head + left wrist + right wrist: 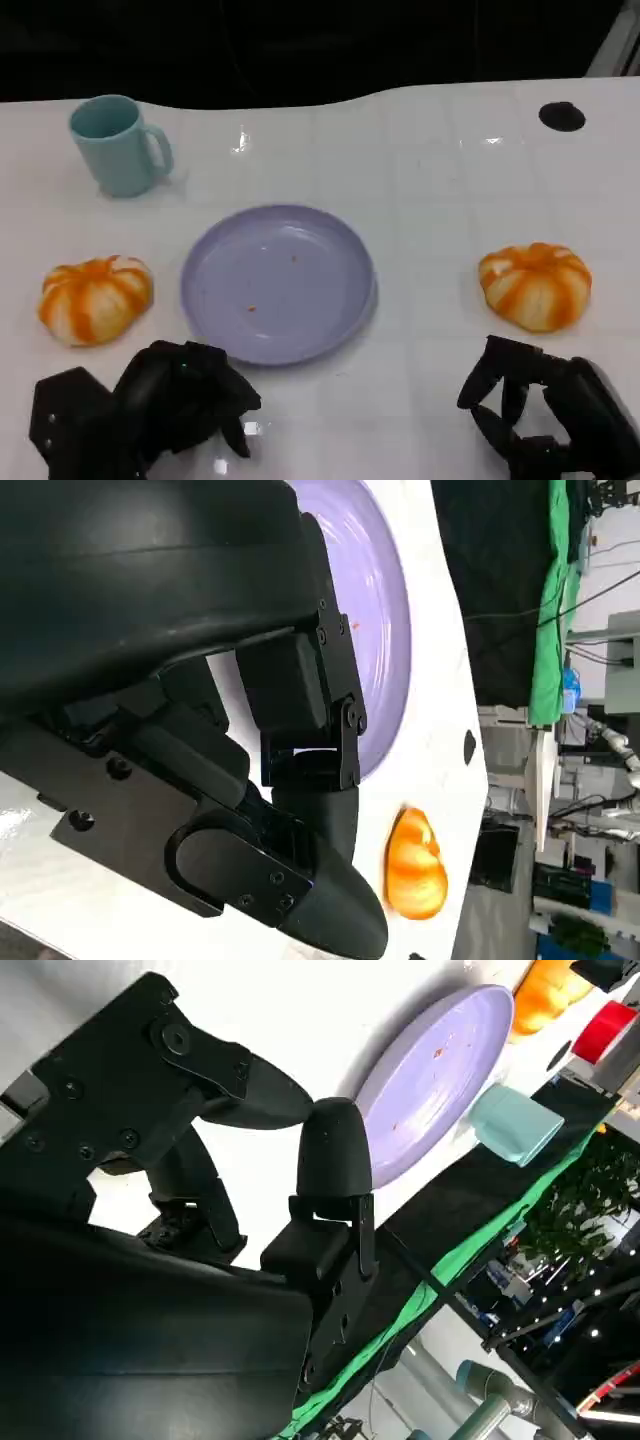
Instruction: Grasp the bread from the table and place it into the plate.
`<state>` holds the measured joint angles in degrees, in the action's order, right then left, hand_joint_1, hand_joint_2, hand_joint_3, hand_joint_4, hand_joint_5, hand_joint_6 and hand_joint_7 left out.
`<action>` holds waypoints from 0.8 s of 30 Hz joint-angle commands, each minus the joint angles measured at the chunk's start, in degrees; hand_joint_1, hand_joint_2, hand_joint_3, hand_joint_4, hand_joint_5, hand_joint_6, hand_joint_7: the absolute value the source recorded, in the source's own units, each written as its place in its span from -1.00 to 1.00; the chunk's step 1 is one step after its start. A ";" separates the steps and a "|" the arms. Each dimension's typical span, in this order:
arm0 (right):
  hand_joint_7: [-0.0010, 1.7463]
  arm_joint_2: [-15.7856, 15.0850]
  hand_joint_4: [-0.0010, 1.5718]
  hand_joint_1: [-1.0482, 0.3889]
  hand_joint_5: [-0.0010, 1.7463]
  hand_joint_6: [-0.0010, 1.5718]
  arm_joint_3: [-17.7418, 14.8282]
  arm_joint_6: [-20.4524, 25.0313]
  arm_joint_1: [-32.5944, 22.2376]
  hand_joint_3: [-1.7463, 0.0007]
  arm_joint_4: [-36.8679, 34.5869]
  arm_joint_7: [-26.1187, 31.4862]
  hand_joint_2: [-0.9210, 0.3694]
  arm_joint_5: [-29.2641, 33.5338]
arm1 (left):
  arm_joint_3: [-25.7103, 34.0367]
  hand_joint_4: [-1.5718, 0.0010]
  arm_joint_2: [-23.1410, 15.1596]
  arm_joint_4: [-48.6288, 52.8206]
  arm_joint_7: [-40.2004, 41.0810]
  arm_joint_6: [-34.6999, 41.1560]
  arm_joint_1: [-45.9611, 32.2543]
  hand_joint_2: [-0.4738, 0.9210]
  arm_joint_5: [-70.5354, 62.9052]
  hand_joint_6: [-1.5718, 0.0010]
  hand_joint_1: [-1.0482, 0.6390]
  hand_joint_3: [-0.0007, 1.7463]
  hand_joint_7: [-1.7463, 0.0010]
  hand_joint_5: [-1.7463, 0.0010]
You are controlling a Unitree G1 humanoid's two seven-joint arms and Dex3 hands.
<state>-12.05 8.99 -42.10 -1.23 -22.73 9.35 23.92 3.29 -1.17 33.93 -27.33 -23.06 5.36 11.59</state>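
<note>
The white table (430,180) carries the lilac plate (277,282) at centre. One bread (96,298) sits at its nine o'clock, another bread (536,285) at three, and a teal mug (117,145) at eleven. Both the left hand (150,405) and right hand (545,410) hold nothing, with fingers closed. Judged risk: a shallow grasp could roll the domed loaf away or nudge the plate.

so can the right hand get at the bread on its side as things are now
Probably yes. The right hand sits closed on the table just short of the right bread, with only bare tabletop between them. The plate and mug lie off to the other side.
</note>
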 commanded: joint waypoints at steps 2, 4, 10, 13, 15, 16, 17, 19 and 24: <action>0.55 -0.73 0.03 0.03 1.00 -0.03 -0.18 -0.16 -0.22 -0.33 0.16 -0.01 -0.18 -0.37 | 0.37 -0.86 -0.99 -0.15 0.26 0.21 0.15 0.85 -0.18 -0.98 -1.00 -1.00 0.41 -0.15; 0.56 -0.70 0.03 0.03 1.00 -0.03 -0.20 -0.29 -0.20 -0.33 0.11 0.02 -0.18 -0.46 | 0.36 -0.86 -1.02 0.04 0.15 -0.21 0.20 0.86 -0.24 -0.98 -1.00 -1.00 0.42 -0.15; 0.10 -0.20 -0.07 0.03 0.81 0.07 -0.41 -1.13 -0.03 -0.18 -0.43 0.73 -0.27 -0.80 | 0.36 -0.86 -0.97 0.06 0.41 0.04 0.35 0.86 -0.33 -0.98 -1.00 -1.00 0.41 -0.16; -0.25 -0.03 -0.07 0.01 0.45 0.14 -0.73 -0.81 -0.13 -0.09 0.07 2.25 -0.31 0.43 | 0.46 -0.86 -0.94 0.29 0.31 -0.02 0.44 0.86 -0.20 -0.98 -1.00 -1.00 0.41 -0.16; -0.34 -0.16 -0.10 0.00 0.37 0.11 -0.93 -0.30 -0.09 -0.07 0.53 3.29 -0.33 1.41 | 0.46 -0.86 -0.89 0.36 0.22 0.11 0.52 0.86 -0.09 -0.98 -1.00 -1.00 0.41 -0.16; -0.38 -0.28 -0.14 -0.01 0.35 0.09 -1.08 -0.16 -0.04 -0.05 0.82 3.73 -0.34 1.75 | 0.46 -0.86 -0.84 0.45 0.24 0.01 0.56 0.85 -0.10 -0.98 -1.00 -1.00 0.41 -0.16; -0.40 -0.42 -0.17 -0.03 0.37 0.08 -1.25 0.01 -0.01 -0.02 1.17 4.00 -0.37 2.03 | 0.46 -0.86 -0.77 0.55 0.30 -0.10 0.61 0.85 -0.11 -0.98 -1.00 -1.00 0.41 -0.16; -0.46 -0.78 -0.23 -0.05 0.41 0.07 -1.60 0.69 -0.17 0.09 2.25 4.18 -0.45 2.63 | 0.47 -0.85 -0.66 0.85 0.40 -0.24 0.74 0.85 -0.16 -0.98 -1.00 -1.00 0.41 -0.16; -0.72 -2.54 -0.38 -0.11 0.05 -0.02 -2.67 1.22 0.12 0.64 4.30 7.70 -0.79 7.31 | 0.24 -0.86 -0.45 0.94 0.45 -0.29 0.63 0.85 -0.32 -0.98 -1.00 -1.00 0.41 -0.16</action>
<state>-12.78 7.47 -41.14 -1.13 -19.95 14.92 29.40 3.28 -1.13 34.61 -27.32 -23.07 5.56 11.54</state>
